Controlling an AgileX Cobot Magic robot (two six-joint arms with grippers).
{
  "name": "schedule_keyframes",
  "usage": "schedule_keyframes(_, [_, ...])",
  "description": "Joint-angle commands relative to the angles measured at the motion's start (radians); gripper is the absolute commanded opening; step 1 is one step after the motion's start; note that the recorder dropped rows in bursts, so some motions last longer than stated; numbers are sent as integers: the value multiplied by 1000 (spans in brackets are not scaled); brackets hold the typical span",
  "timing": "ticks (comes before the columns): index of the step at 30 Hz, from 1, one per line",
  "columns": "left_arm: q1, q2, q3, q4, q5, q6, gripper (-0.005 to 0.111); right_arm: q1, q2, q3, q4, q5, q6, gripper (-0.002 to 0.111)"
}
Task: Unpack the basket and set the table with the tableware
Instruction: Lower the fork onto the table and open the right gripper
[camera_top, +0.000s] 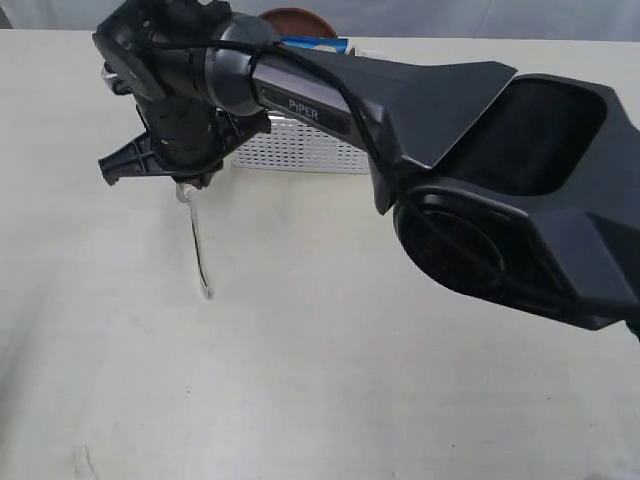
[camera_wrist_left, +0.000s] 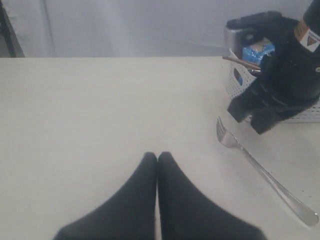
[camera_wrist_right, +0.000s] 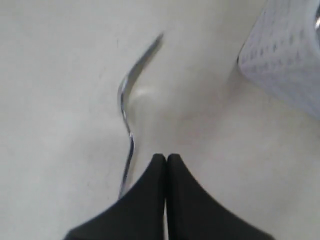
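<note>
A steel fork (camera_top: 197, 243) lies flat on the pale table (camera_top: 330, 400), in front of the white perforated basket (camera_top: 300, 148). My right gripper (camera_wrist_right: 166, 157) hangs just above the table with its fingers shut on nothing. The fork (camera_wrist_right: 126, 112) runs past it on one side. From outside, this gripper (camera_top: 188, 180) sits over the fork's near-basket end. My left gripper (camera_wrist_left: 157, 156) is shut and empty over bare table, well away from the fork (camera_wrist_left: 265, 175). A brown plate (camera_top: 298, 20) and thin wooden chopsticks (camera_wrist_left: 241, 61) show in the basket (camera_wrist_left: 234, 82).
A blue chip bag (camera_top: 318, 43) sticks out of the basket top. The right arm (camera_top: 430, 110) stretches across the table from the right and hides much of the basket. The basket's corner (camera_wrist_right: 285, 62) stands close to the right gripper.
</note>
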Motion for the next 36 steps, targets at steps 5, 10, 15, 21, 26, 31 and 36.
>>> schedule_keyframes(5, [2,-3,3,9,-11,-4,0,0,-27,-1,270,82,-206,0])
schedule_keyframes(10, [2,-3,3,9,-11,-4,0,-2,-68,-1,311,82,-257,0])
schedule_keyframes(15, [2,-3,3,9,-11,-4,0,6,-101,1,259,82,-250,0])
schedule_keyframes(21, [2,-3,3,9,-11,-4,0,68,-160,1,32,82,-248,0])
schedule_keyframes(26, [2,-3,3,9,-11,-4,0,121,-224,1,-14,82,-267,0])
schedule_keyframes(31, [2,-3,3,9,-11,-4,0,169,-304,1,-10,82,-290,0])
schedule_keyframes(36, [2,-3,3,9,-11,-4,0,179,-341,3,-10,82,-304,0])
